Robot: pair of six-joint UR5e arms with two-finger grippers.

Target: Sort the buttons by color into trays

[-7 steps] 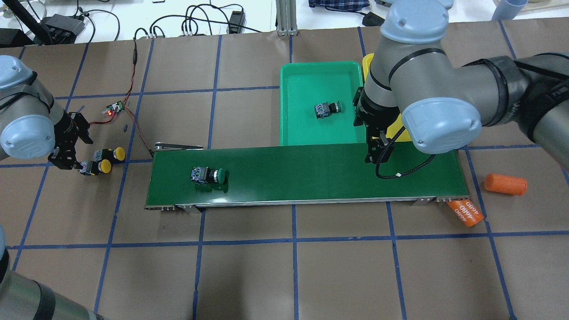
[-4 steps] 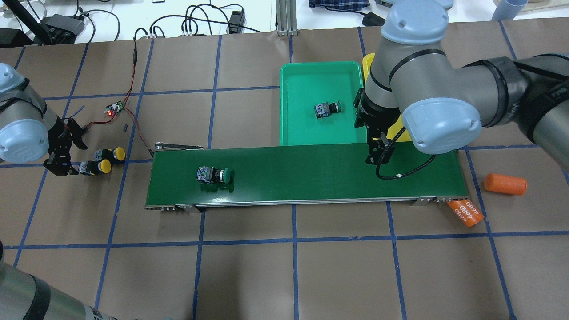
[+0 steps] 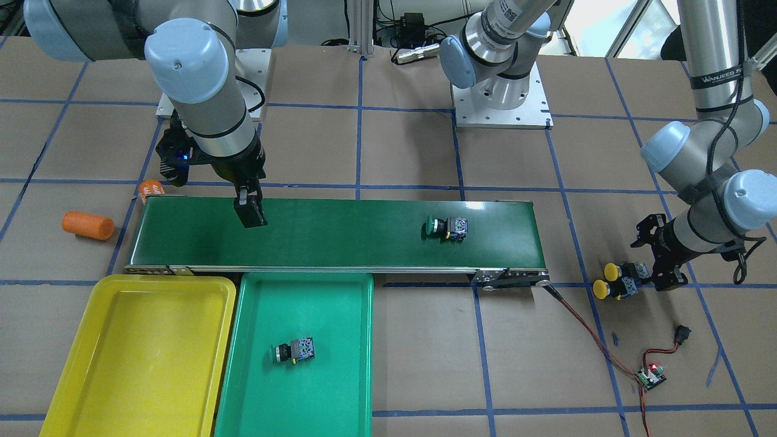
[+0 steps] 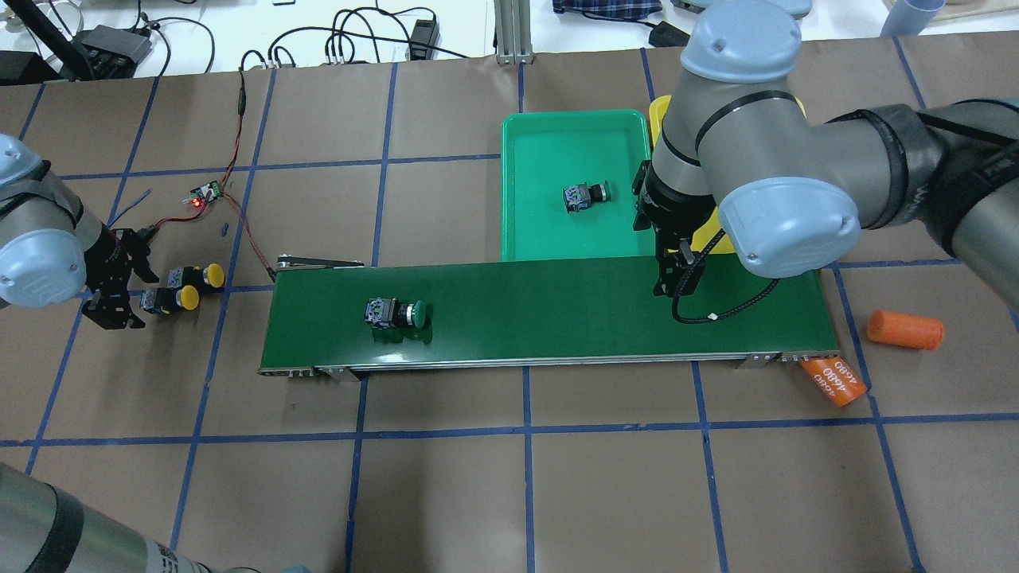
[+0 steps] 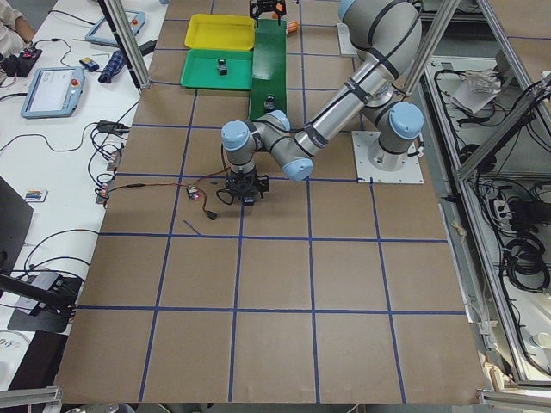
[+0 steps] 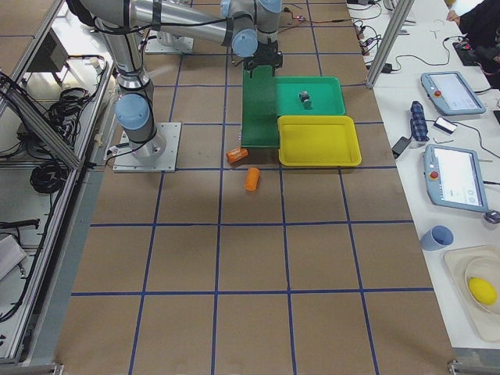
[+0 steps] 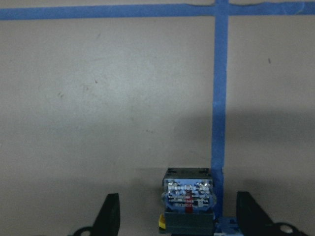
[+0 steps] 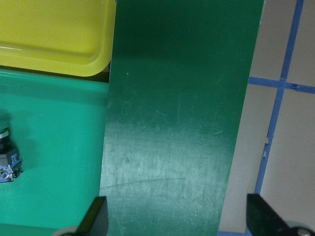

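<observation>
Two yellow-capped buttons (image 4: 188, 298) (image 4: 211, 275) lie on the brown paper left of the belt. My left gripper (image 4: 127, 293) is open and level with the nearer one; in the left wrist view that button's grey body (image 7: 189, 196) sits between the open fingertips. A green-capped button (image 4: 398, 313) (image 3: 445, 227) lies on its side on the belt. Another green button (image 4: 585, 196) (image 3: 294, 351) lies in the green tray (image 4: 541, 135). My right gripper (image 4: 677, 278) (image 3: 250, 212) hangs open over the belt's right part, holding nothing. The yellow tray (image 3: 139, 352) holds nothing.
The long dark-green conveyor belt (image 4: 541, 310) crosses the table in front of both trays. Two orange cylinders (image 4: 905, 329) (image 4: 832, 380) lie by its right end. A small circuit board (image 4: 204, 195) on red wires sits behind the yellow buttons.
The green button on the belt has travelled a little to the right. My left gripper has shifted slightly beside the yellow buttons. The right arm has stayed put.
</observation>
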